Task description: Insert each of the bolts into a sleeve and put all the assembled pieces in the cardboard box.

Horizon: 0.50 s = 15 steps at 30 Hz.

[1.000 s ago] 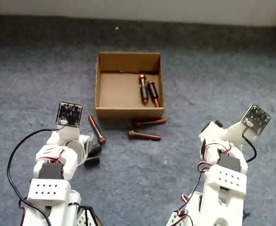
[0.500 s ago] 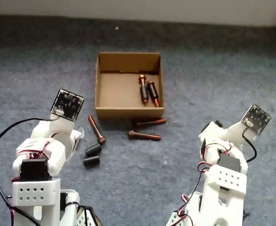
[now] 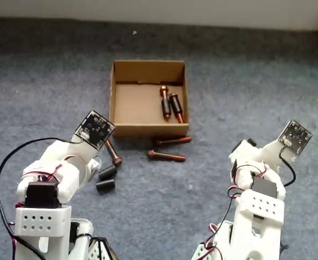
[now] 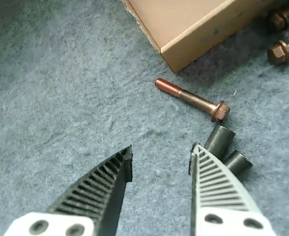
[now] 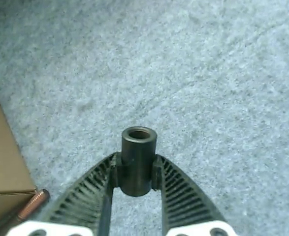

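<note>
The left gripper (image 4: 161,151) is hovering low over the grey carpet (image 4: 60,73), its ribbed fingers (image 4: 110,179) spread wide with nothing between them. Just ahead of that gap a copper bolt (image 4: 191,100) is lying flat, its hex head pointing toward two dark sleeves (image 4: 219,139). These are sitting side by side right at the outer edge of one finger, and whether that finger is touching the nearer one cannot be told. Beyond the bolt the corner of the cardboard box (image 4: 198,29) is standing close by, and two more bolts (image 4: 281,49) are lying along its front wall. In the high view the left arm (image 3: 56,176) is leaning in over the bolt (image 3: 115,156) and the two dark sleeves (image 3: 108,173), just off the near corner of the cardboard box (image 3: 148,130) on that arm's side. Two assembled pieces (image 3: 170,105) are already resting inside the box near its far-side wall. Across the way the right arm (image 3: 259,187) is sitting well apart from the box. The right gripper (image 5: 136,164) is clamping a single sleeve (image 5: 138,147) between its fingertips, open bore facing away from the wrist, above bare carpet. A box corner (image 5: 1,172) and a threaded bolt tip (image 5: 33,200) are showing off to one side.
</note>
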### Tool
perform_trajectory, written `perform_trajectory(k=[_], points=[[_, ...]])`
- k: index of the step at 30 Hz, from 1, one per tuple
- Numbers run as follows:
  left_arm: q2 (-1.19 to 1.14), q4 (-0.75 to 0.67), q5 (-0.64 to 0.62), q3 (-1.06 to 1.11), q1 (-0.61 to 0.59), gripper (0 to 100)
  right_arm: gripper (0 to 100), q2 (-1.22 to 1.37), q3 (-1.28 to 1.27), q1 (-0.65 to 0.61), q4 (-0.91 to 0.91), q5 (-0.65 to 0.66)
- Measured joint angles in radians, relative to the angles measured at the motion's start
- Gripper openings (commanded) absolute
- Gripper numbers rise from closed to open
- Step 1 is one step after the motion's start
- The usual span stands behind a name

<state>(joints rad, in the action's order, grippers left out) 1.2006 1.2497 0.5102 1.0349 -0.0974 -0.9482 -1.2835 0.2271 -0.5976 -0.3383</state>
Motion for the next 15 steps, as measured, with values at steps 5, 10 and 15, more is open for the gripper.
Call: perform_trajectory(k=[5,10,15], points=[[-0.160,0.000,0.017,-0.106,0.003,21,0.4,0.000,0.000,0.000,0.000,0.000],[-0.407,0.028,0.135,-0.255,0.018,21,0.4,0.000,0.000,0.000,0.000,0.000],[-0.559,0.087,0.385,-0.342,0.061,21,0.4,0.000,0.000,0.000,0.000,0.000]])
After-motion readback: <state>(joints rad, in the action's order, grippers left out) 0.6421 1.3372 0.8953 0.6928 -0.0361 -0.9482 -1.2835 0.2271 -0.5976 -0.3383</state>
